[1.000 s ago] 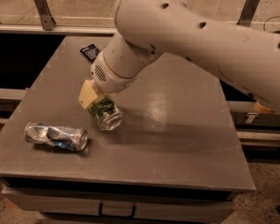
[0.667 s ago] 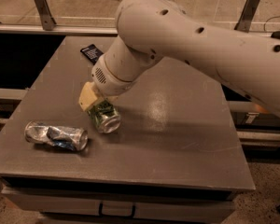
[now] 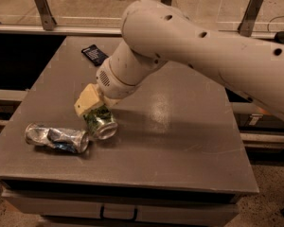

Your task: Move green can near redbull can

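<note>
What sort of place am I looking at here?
Probably a robotics test lab, not a home: a grey work table with a drawer, metal posts behind, and a white robot arm whose gripper, over the table's front left, is letting go of a green can.

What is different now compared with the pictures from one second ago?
The tool, now letting go of the green can, moved a little to the left in the picture and slightly down, bringing the can closer to the redbull can; their ends now nearly meet. Nothing was taken. The redbull can and the packet stayed put.
</note>
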### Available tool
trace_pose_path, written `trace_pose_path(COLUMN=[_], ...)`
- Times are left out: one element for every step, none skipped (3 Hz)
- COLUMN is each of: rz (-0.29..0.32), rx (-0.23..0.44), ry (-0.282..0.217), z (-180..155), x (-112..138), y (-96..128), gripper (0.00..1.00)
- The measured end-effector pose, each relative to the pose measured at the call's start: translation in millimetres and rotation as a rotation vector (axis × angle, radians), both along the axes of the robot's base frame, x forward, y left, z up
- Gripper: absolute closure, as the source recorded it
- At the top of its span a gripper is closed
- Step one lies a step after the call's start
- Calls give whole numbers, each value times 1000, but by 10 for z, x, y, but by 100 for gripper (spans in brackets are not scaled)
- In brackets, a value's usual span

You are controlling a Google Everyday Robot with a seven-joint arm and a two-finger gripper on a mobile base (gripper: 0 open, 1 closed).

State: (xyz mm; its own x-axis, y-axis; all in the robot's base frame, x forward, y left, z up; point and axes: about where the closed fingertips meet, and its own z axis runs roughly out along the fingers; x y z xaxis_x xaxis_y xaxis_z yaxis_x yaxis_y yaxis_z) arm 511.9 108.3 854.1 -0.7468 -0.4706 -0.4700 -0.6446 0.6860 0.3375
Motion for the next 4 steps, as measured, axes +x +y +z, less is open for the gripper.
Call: trace_pose_path(rz=[-12, -19, -32, -31], rx=[2, 6, 28, 87], ry=[10, 9, -24, -103], z=[-34, -28, 84, 358], x=[8, 18, 63, 140], y=[-30, -62, -186, -460], gripper=[0, 0, 0, 0])
